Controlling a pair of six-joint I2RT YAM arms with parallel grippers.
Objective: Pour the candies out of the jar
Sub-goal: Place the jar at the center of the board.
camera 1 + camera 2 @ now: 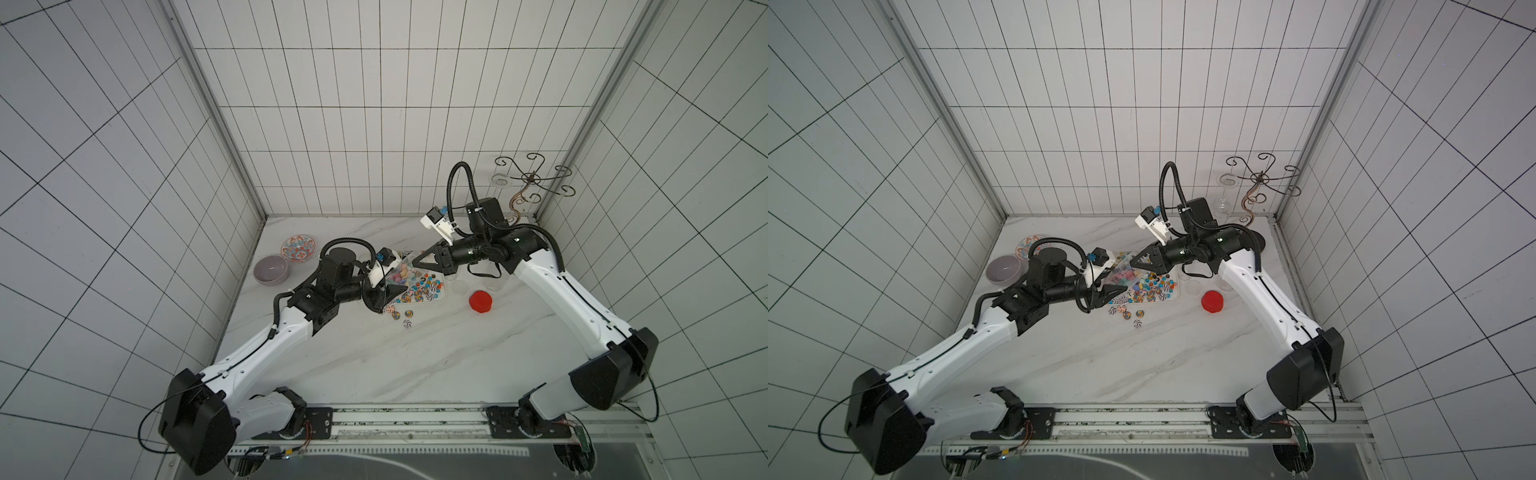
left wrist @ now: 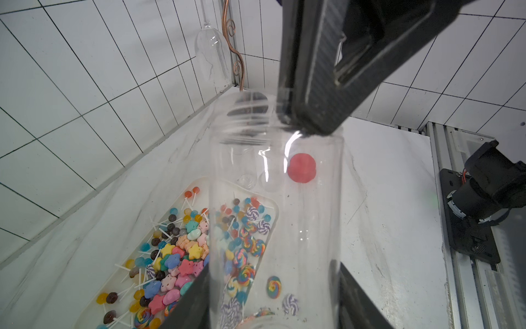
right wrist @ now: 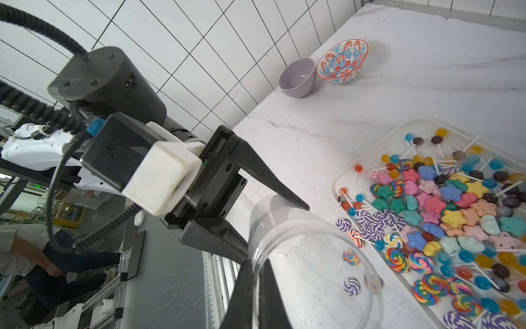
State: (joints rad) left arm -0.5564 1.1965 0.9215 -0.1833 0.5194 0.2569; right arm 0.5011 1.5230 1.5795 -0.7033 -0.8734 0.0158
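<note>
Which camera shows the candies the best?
The right wrist view: the candies sit close up, so stars, swirls and lollipop sticks are clear. The left wrist view shows them too, partly through the clear jar. In both top views they are only tiny coloured specks.

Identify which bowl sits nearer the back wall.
The patterned orange-and-blue bowl. The plain lilac bowl beside it sits farther forward and is a single colour.
</note>
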